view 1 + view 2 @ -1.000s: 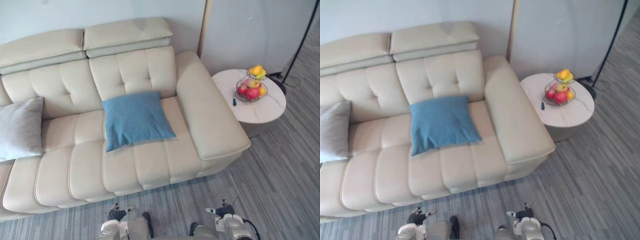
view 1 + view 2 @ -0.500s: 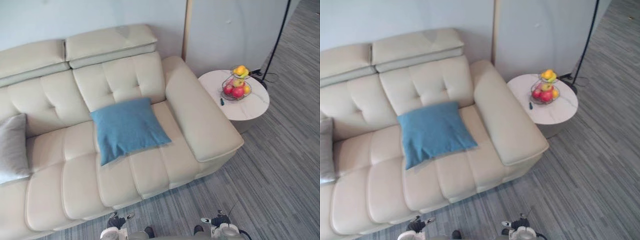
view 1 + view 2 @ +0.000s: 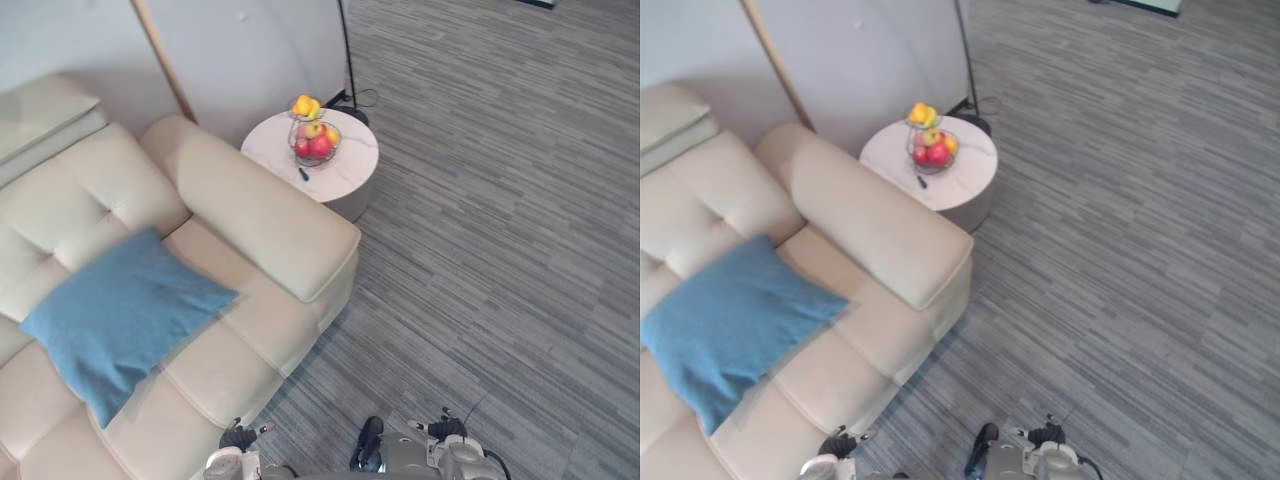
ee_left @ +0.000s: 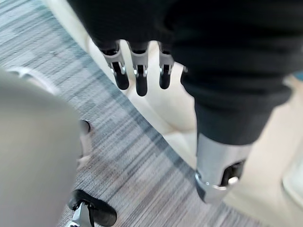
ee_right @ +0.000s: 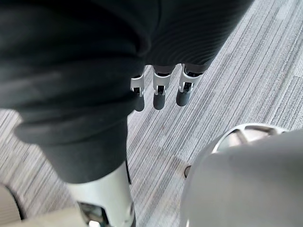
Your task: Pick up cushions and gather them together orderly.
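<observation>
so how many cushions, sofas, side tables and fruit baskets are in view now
blue cushion: 1
sofa: 1
round side table: 1
fruit basket: 1
total: 4

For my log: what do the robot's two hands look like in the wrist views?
Left hand: a dark ribbed cover over its back and wrist, silver fingers with dark rounded tips, and a silver thumb set apart. Right hand looks the same: dark ribbed cover, silver dark-tipped fingers, silver thumb.
</observation>
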Tool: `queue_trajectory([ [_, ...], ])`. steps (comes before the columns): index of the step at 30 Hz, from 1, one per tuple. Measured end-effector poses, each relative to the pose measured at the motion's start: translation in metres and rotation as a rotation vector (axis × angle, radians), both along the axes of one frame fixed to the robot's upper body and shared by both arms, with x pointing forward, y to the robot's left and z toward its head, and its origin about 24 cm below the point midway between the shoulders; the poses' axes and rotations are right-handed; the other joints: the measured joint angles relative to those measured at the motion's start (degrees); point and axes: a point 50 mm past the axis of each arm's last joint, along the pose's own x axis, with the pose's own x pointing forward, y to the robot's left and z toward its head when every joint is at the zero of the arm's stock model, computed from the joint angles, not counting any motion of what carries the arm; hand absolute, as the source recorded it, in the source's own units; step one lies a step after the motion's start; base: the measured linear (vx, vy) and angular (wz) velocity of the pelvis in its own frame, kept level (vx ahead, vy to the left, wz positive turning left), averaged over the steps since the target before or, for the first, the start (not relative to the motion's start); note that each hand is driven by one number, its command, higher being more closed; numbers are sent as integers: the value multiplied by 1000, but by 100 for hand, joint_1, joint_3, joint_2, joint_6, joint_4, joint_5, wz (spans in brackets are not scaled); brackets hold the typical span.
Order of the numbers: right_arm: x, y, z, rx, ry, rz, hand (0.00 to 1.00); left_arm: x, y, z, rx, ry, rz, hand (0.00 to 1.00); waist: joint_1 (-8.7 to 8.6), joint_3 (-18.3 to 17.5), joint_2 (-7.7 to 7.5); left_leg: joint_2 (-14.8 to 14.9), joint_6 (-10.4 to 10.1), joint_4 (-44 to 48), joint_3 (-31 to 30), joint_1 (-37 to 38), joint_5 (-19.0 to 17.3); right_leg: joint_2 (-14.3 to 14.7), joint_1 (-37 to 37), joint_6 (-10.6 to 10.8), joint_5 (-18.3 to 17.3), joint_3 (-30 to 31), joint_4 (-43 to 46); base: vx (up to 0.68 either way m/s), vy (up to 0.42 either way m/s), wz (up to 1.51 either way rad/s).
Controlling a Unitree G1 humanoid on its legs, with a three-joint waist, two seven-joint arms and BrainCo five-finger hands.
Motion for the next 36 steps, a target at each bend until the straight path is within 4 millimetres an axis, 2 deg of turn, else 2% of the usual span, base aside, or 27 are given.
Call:
queue_trajectory([
  [1,0,-1,0,-2,0,1,0,0,-1,0,-3,-3,1,0,36,6,35,44,31,487,-345,-171,-113,121,40,-62,-33,182,8,99,-144,-121],
  [2,3,-1,1,-3,-5,-3,0,2,-2,1,-5,-12,0,0,71,12,73,-158,-121,799,-909,-409,-341,290,84,-75,-45,552,-10,113,-102,-128],
  [3,5,0,1,-1,-4,-3,0,2,-2,1,-4,-16,-1,0,73,15,70,-319,-194,789,-1186,-518,-425,345,89,-102,-62,725,-25,148,-55,-158],
  [5,3,1,-1,2,15,-5,0,5,-2,3,-3,-30,-3,0,83,55,52,-891,-240,217,-1911,-845,-616,496,192,-122,-74,1287,-114,205,-14,-163],
  [8,1,1,-1,2,14,-19,0,11,-5,5,-9,-54,2,0,141,62,59,-1406,-314,-659,-2812,-1211,-611,644,300,-42,-56,2078,-136,210,56,-146],
  [9,0,2,-2,5,15,-18,0,11,-6,5,-11,-57,4,0,169,62,57,-1486,-296,-851,-3032,-1275,-595,677,317,-23,-70,2262,-138,254,142,-137],
  [11,-2,4,-3,9,21,-19,0,14,-7,6,-14,-65,6,0,251,44,74,-1669,-129,-1575,-3654,-1274,-281,769,376,113,-175,2790,-124,298,208,-143],
  [12,-3,4,-3,8,24,-20,0,13,-11,5,-24,-64,9,0,302,24,101,-1612,-105,-1629,-3614,-1207,54,822,396,140,-300,2988,-81,290,229,-123],
  [13,-4,4,-3,10,25,-21,0,13,-10,5,-22,-64,9,0,323,26,94,-1599,-69,-1609,-3505,-1144,141,811,440,183,-365,3091,-70,320,267,-125],
  [15,-7,11,-4,27,17,-26,0,13,-1,7,1,-64,6,0,358,-66,-147,-1589,74,-1625,-2882,-984,-69,483,376,426,-451,3071,154,340,278,-111],
  [16,-9,15,-5,35,16,-27,0,13,2,7,8,-63,5,0,390,-81,-237,-1588,128,-1645,-2646,-886,-127,363,267,629,-458,3009,365,383,259,-107],
  [17,-7,16,-5,39,14,-25,0,14,3,7,13,-60,0,0,389,-80,-288,-1583,163,-1757,-2381,-661,-150,246,132,882,-417,2761,688,294,175,-114],
  [18,-6,16,-4,40,10,-23,0,13,3,6,13,-46,-8,0,386,-70,-279,-1571,171,-1961,-2168,-376,-145,87,-32,1018,-355,2289,1071,274,147,-96],
  [19,-5,16,-4,39,7,-20,0,12,2,5,13,-39,-16,0,384,-63,-268,-1562,172,-2095,-2028,-189,-145,-87,-84,1003,-371,1818,1284,231,83,-90],
  [20,-2,16,-3,40,1,-15,0,10,2,4,14,-27,-29,0,374,-26,-206,-1536,171,-2287,-1849,98,-145,-433,-111,881,-415,899,1526,229,60,-75],
  [21,1,18,-2,45,-6,-10,0,10,2,4,16,-24,-37,0,363,-28,-209,-1487,171,-2356,-1696,247,-145,-634,-113,735,-450,279,1530,279,21,-91],
  [22,6,22,-2,57,-15,-4,0,10,3,4,22,-21,-51,0,363,-23,-227,-1405,171,-2365,-1581,347,-145,-741,-170,583,-444,-258,1325,189,-36,-77],
  [23,8,25,-1,62,-17,1,0,10,3,3,23,-18,-51,0,365,-21,-228,-1364,168,-2366,-1494,395,-147,-747,-225,509,-388,-491,1137,299,-120,-100],
  [25,11,29,-2,64,-8,29,0,11,8,4,34,-15,-58,0,367,6,-341,-1396,124,-2358,-1154,578,-174,-718,-351,40,409,-1037,174,307,-144,-101],
  [26,12,20,-1,40,-7,30,0,12,3,3,23,-8,-67,0,354,36,-194,-1296,44,-2264,-1110,673,-236,-529,-217,-103,449,-1000,85,288,-107,-93],
  [28,10,13,-1,24,1,23,0,11,-3,2,12,-4,-80,0,327,92,-122,-1282,-36,-2175,-1217,629,-347,-392,-84,-104,452,-762,-165,219,-85,-80],
  [30,3,3,-2,2,26,11,0,12,-6,2,12,-4,-100,0,305,89,83,-1188,-5,-2371,-1349,644,-208,-151,64,-73,423,-626,-301,134,-52,-57],
  [31,1,0,-3,-1,31,-7,0,12,-6,2,17,-3,-116,0,302,95,53,-1090,-38,-1943,-1332,606,-223,-41,126,21,316,-480,-361,160,-73,-40],
  [32,-1,0,-3,9,31,-23,0,16,-5,3,19,-12,-122,0,275,125,32,-929,-54,-981,-1401,258,-228,21,282,24,316,-410,-546,160,-77,-35],
  [33,-2,0,-4,11,32,-28,0,17,-6,3,17,-16,-120,0,268,135,49,-844,-58,-552,-1432,92,-216,82,343,18,312,-337,-596,187,-54,-47],
  [34,-2,0,-4,13,33,-37,0,21,-10,5,6,-35,-117,0,342,196,140,-574,-67,784,-1595,-410,-147,238,539,-63,191,-115,-659,205,36,-83],
  [36,3,-1,-2,9,15,-56,0,27,-13,7,0,-61,-118,0,388,263,173,-836,123,1144,-2036,-871,-721,293,743,-98,32,357,-631,210,85,-110],
])
